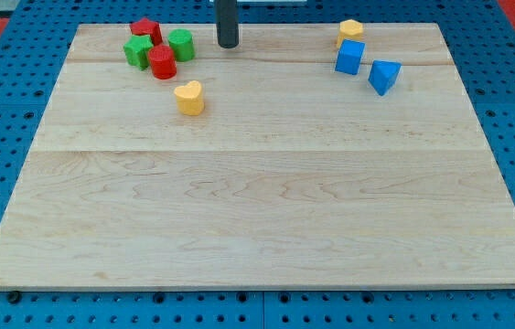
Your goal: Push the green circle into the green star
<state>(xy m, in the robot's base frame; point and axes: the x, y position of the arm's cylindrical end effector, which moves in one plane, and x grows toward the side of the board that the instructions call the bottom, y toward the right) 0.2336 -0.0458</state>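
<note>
Eight blocks crowd the wooden board (257, 201)'s top edge; no fingers, only my tip (228, 44).

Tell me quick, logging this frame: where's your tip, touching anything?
My tip: touching nothing, just to the view's right of the green circle.

one high view, angled down, whole board (266, 228)

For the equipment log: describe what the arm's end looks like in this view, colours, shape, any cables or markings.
Only the lower stretch shows: a straight, smooth cylindrical rod, dark grey to black, entering from the view's top edge. My tip is a blunt, flat-cut end with no taper. No cables, labels or markings are visible on it, and the arm above is out of frame. It stands to the view's right of the green circle.
</note>
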